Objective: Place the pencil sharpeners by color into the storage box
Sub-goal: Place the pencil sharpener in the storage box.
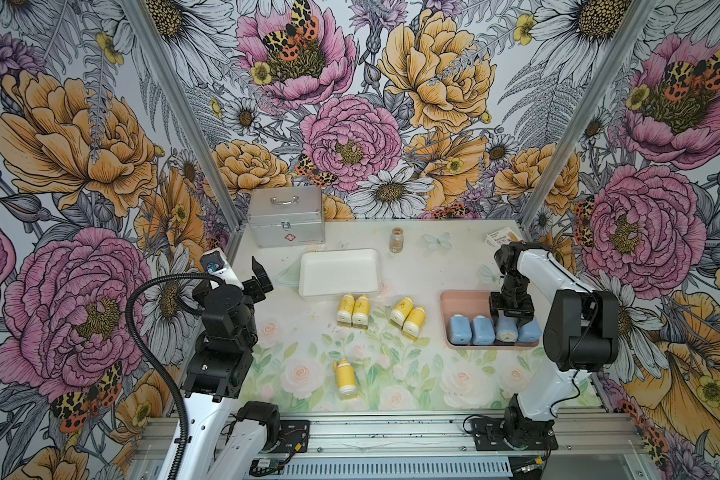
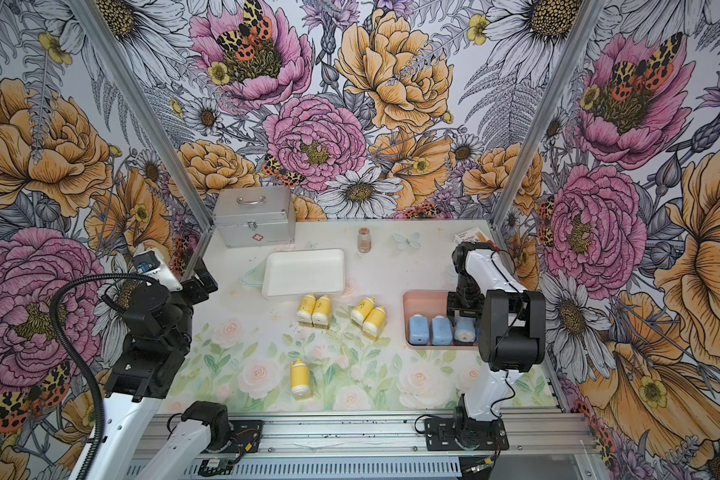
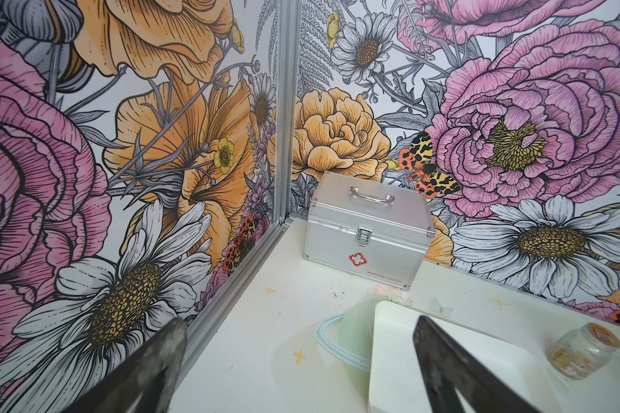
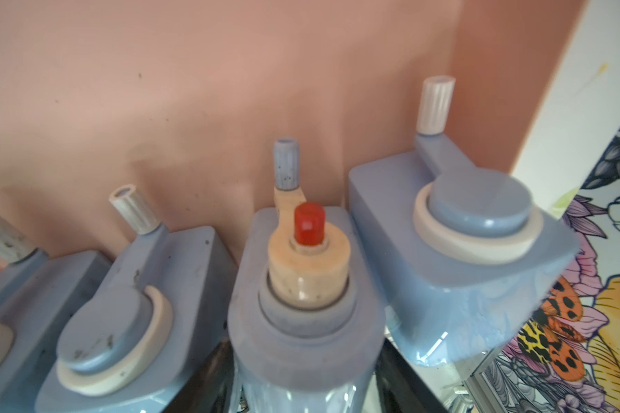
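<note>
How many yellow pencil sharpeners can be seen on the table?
5. Two yellow bottle-shaped plastic sharpeners lie side by side before the white rectangular tray; two more lie between them and the pink tray; one lies alone nearer the front edge. None seems hidden.

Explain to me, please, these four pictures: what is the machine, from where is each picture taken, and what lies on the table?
These are two robot arms at a table's near edge, each ending in a two-finger gripper. Two pictures look down from above, nearly alike; two come from cameras on the wrists. The left gripper hangs open and empty. The right gripper reaches into a pink tray, with one blue pencil sharpener between its jaws and three more beside it; whether it grips, I cannot tell. Five yellow sharpeners lie on the table, near an empty white tray. A metal case and a glass vial stand behind.
</note>
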